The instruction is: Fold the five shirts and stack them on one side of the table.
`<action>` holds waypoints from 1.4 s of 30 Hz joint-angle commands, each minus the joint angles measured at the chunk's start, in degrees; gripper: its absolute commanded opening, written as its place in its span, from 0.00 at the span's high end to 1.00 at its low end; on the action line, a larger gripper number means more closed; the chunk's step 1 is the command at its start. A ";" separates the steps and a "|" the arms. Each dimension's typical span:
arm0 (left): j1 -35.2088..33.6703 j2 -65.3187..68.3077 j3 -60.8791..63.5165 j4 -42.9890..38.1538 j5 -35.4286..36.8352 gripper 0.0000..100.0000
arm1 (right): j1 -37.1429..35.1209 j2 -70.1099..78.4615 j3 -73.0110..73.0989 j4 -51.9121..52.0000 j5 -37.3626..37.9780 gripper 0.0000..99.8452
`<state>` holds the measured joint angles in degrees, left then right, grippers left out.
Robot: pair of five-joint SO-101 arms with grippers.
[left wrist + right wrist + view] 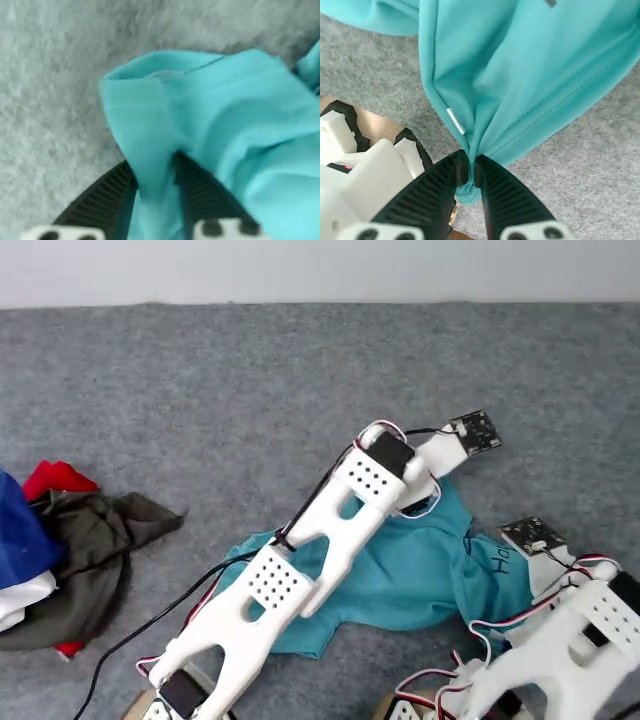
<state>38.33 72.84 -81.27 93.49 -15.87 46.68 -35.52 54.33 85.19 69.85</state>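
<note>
Loosely rumpled, the teal shirt point(420, 575) is spread on the grey bench point(250, 380), near the arms' bases. Its far edge is between the closing jaws of the left tool point(155, 180); a stitched fold is clamped in the right tool point(469, 170). Well apart, a heap of other shirts point(60, 560) is seen in the high view.

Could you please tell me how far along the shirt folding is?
Nothing looks folded or stacked yet. In hand: the teal shirt, crumpled on the table, pinched by the right tool, the left tool closing on it. Left: folding it, then the heap of red, blue, white and olive garments at the table's side.
</note>
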 commanded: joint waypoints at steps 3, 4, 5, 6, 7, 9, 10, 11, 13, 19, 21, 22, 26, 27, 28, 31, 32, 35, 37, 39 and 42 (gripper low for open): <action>-0.79 -1.05 -10.33 3.69 0.09 0.99 | -0.04 -2.15 -0.79 0.48 -0.62 0.99; -1.32 -1.05 -13.05 5.54 0.09 0.99 | -0.04 -2.15 -0.88 0.57 -0.62 0.99; -2.02 -1.14 -15.34 7.03 0.09 0.99 | -0.04 -2.15 -1.23 0.57 -0.62 0.99; -2.90 -1.67 -15.25 7.21 0.18 0.99 | 0.13 -2.15 -1.76 0.66 -0.70 0.99; -4.04 -3.25 -14.55 7.21 0.18 0.99 | 0.22 -2.15 -2.37 0.66 -0.70 0.99; -6.86 -6.77 -14.20 7.21 0.35 0.99 | 0.22 -2.15 -3.87 0.66 -0.79 0.99; -8.09 -8.79 -14.20 7.12 0.35 0.99 | 0.22 -2.15 -4.92 0.66 -1.32 0.99; -8.97 -10.55 -14.29 7.12 0.35 0.99 | 0.22 -2.15 -6.24 0.66 -2.29 0.99; -10.46 -14.68 -14.29 7.12 0.35 0.99 | -0.13 -2.15 -10.02 2.24 -3.52 0.99; -12.75 -27.60 -14.20 7.12 0.35 0.99 | -4.35 -2.15 -28.22 9.71 -8.88 0.99; -12.92 -32.00 -14.20 7.12 0.35 0.99 | -7.43 -2.15 -35.34 11.91 -10.90 0.99; -12.92 -34.20 -14.20 7.12 0.35 0.99 | -9.19 -2.15 -39.03 12.97 -12.22 0.99; -13.01 -42.11 -14.20 7.12 0.18 0.99 | -16.92 -2.07 -52.75 15.43 -17.32 0.99; -13.10 -43.78 -14.20 7.12 0.09 0.99 | -18.59 -1.98 -55.74 15.43 -18.46 0.99; -13.10 -45.45 -14.29 7.12 0.09 0.99 | -20.09 -1.80 -58.46 15.43 -19.52 0.99; -13.10 -50.64 -14.29 7.03 0.00 0.99 | -22.99 -1.54 -65.05 14.73 -21.98 0.99; -13.19 -52.22 -14.29 7.03 -0.09 0.99 | -23.52 -1.54 -66.81 14.64 -22.42 0.99; -15.12 -56.97 -14.29 6.86 -0.09 0.99 | -24.22 -1.54 -70.95 14.64 -23.65 0.99; -17.93 -59.60 -14.29 6.86 -0.09 0.99 | -24.04 -1.54 -72.35 13.67 -23.91 0.99; -20.92 -62.15 -14.29 6.86 -0.09 0.99 | -23.96 -1.89 -72.53 11.65 -23.91 0.99; -24.88 -65.49 -14.20 6.95 -0.09 0.99 | -23.96 -2.15 -72.62 9.54 -23.91 0.99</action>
<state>16.88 12.18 -93.76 99.38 -15.87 22.77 -36.75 -16.00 97.05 46.46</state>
